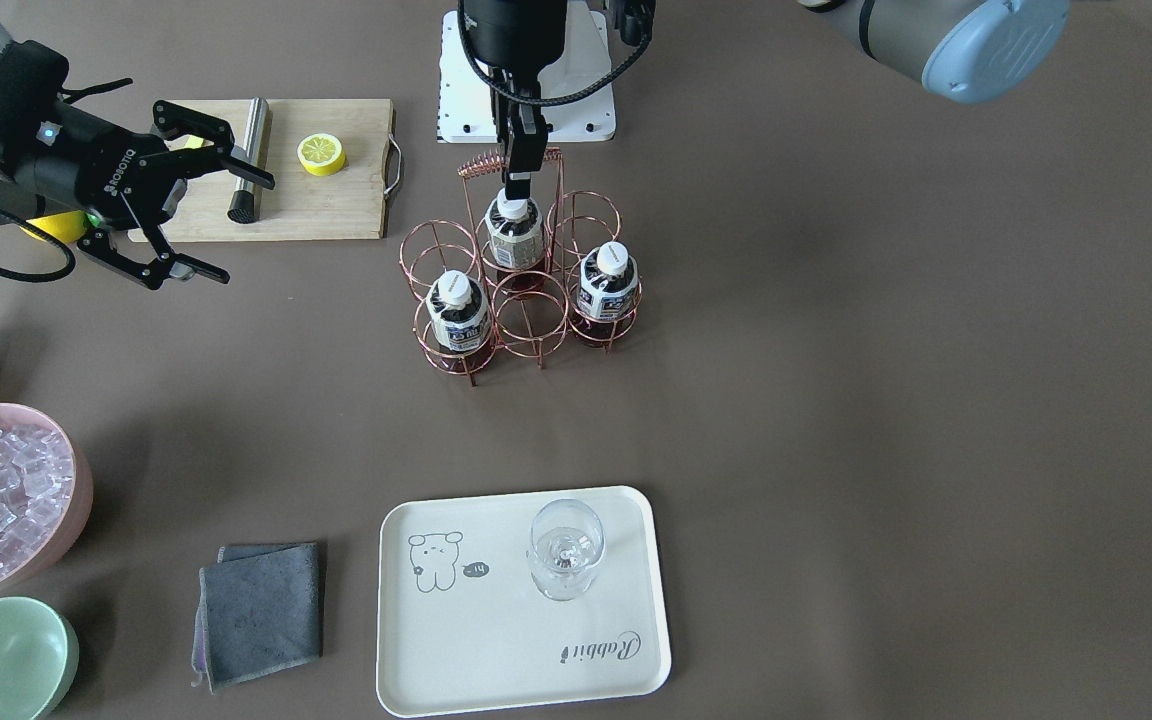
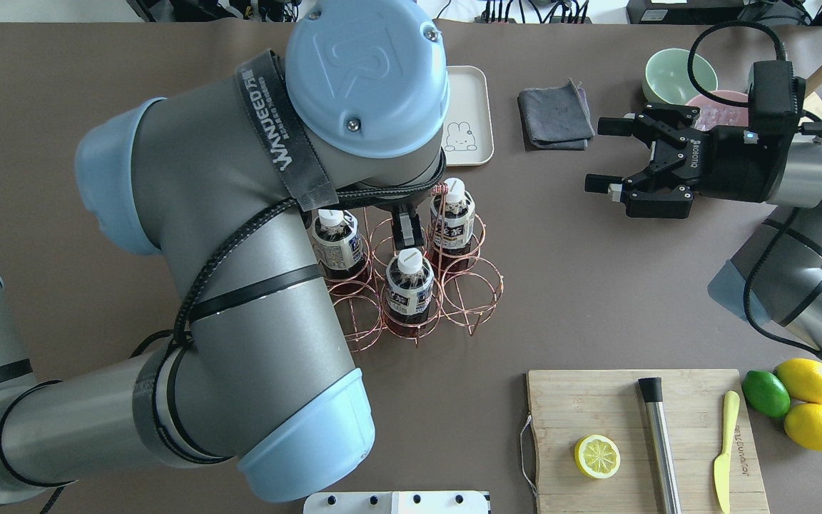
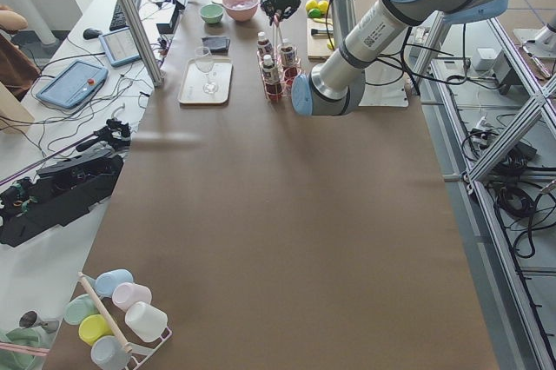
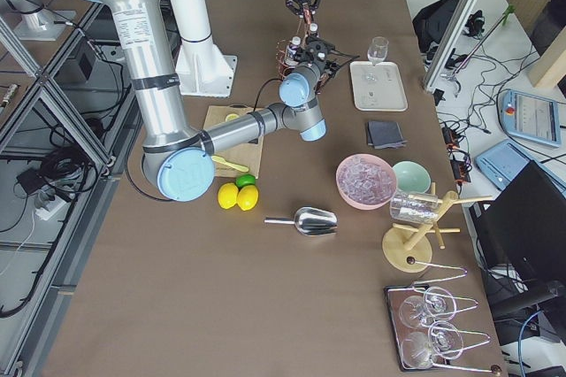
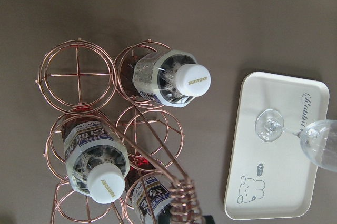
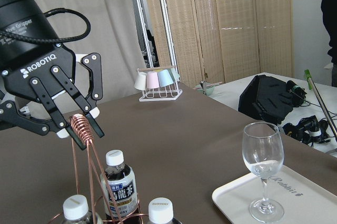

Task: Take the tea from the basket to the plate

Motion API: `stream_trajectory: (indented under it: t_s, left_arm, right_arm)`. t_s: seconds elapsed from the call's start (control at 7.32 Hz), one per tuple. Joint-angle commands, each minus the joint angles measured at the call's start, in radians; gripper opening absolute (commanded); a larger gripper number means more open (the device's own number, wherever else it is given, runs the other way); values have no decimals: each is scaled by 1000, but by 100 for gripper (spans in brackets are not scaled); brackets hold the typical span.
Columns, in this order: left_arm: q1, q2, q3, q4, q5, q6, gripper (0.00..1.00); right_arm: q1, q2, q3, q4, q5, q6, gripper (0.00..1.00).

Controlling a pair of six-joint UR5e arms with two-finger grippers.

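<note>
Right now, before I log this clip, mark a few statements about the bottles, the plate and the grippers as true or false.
1. Three tea bottles stand in the basket. True.
2. The plate is bare. False: a glass stands on it.
3. The right gripper holds a bottle. False: its jaws are open and empty, away from the basket.
4. The left gripper is above the basket, by its coiled handle, with its jaws closed on it. True.
5. The grey cloth lies on the plate. False: it lies on the table beside the plate.
</note>
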Motion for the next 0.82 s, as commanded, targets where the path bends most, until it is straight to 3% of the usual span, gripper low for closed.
stream_trajectory:
  t_s: [0.0,0.68]
  left_arm:
    - [0,2,-7,3,1,0,0]
    - [2,51,-53,0,1,1,0]
  right_arm:
    - [-66,69,-39,10,-29,-30,100]
    - [-158,94,-99,13,-127,-126,96]
